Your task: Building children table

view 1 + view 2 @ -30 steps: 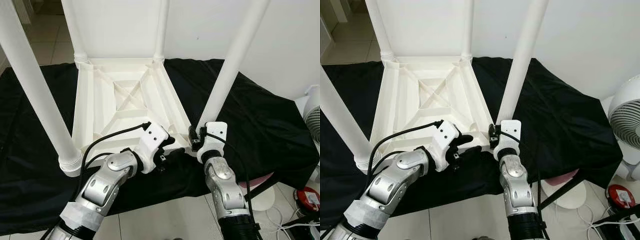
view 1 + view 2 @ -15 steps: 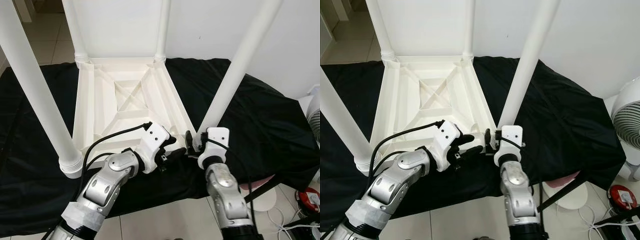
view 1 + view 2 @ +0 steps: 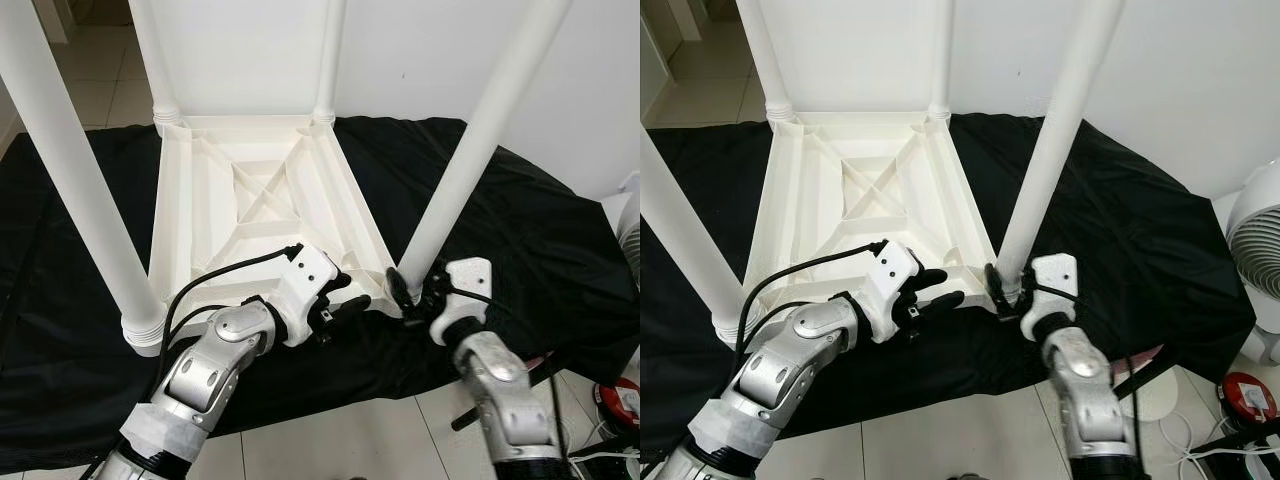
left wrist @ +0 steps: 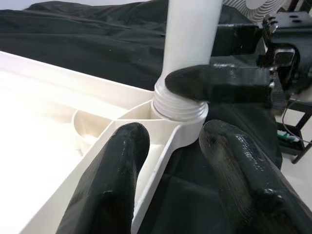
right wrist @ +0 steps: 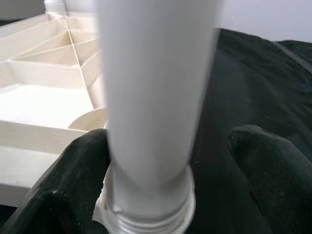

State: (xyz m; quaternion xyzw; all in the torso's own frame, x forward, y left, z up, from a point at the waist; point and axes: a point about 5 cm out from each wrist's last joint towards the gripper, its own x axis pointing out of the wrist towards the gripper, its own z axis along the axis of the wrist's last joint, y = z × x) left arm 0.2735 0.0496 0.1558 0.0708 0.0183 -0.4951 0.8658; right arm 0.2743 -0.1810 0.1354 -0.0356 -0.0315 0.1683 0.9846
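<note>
A white plastic children's table [image 3: 250, 190] lies upside down on a black cloth, with its legs pointing up. The near right leg [image 3: 470, 150] stands in the near right corner socket. My right gripper [image 3: 412, 290] is open around the threaded base of this leg [image 5: 151, 97]; one finger [image 5: 83, 170] touches it and the other [image 5: 263, 165] stands clear. Just left of that corner, my left gripper [image 3: 345, 297] is open astride the table's near rim [image 4: 156, 170], one finger [image 4: 112, 180] inside the frame and the other over the cloth.
The near left leg [image 3: 80, 180] and two far legs [image 3: 155, 60] rise around the frame. The black cloth [image 3: 530, 220] spreads wide to the right. A white fan [image 3: 1255, 230], a red object [image 3: 1240, 390] and cables are on the tiled floor at the right.
My right arm has swung to the right, and its gripper has come round to the base of the near right leg. The left gripper has stayed at the rim.
</note>
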